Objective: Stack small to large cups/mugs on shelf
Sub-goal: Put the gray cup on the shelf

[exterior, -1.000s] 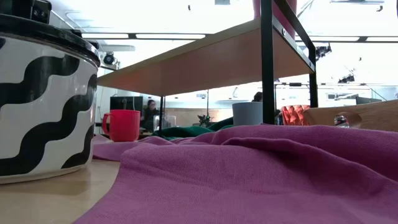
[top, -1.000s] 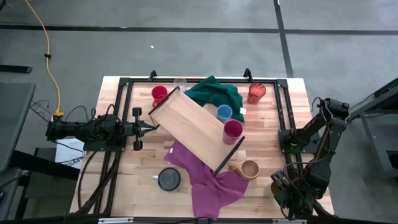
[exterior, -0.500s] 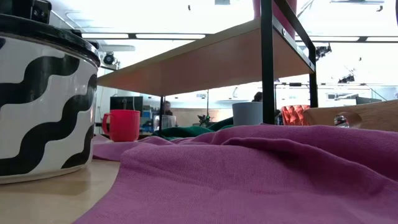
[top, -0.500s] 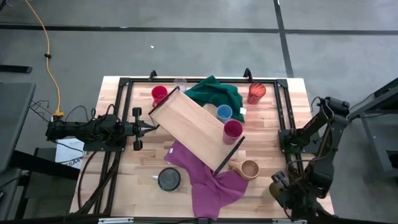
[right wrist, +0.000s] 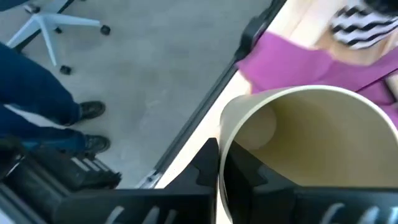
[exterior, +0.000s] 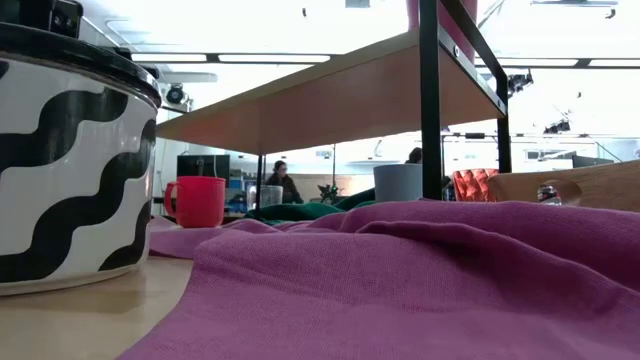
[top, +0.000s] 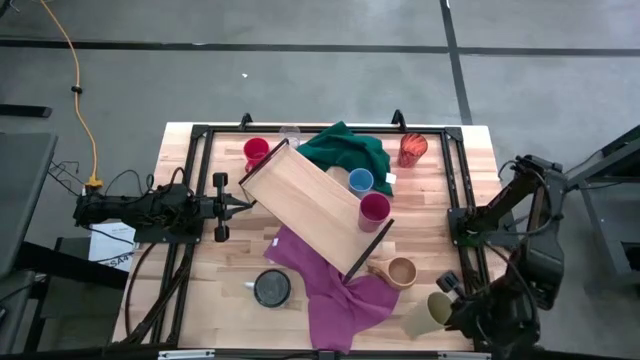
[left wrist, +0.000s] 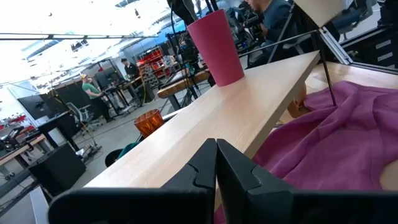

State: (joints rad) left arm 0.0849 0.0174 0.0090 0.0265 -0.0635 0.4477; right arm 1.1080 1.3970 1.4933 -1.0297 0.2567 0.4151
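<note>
Long pale wooden shelf (top: 315, 212) being shown angled across the table, a smooth magenta cup (top: 374, 209) standing on it, olive-beige cylindrical cup (top: 428, 313) being pinched at its rim by the right gripper (top: 458, 313) near the table's corner, left gripper (top: 240, 205) being kept pressed together beside the shelf's end.

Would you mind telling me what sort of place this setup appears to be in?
Probably a robotics lab or workshop: the wooden table stands on bare concrete floor, an orange cable trails across it, and the left wrist view shows workbenches and people beyond.
</note>
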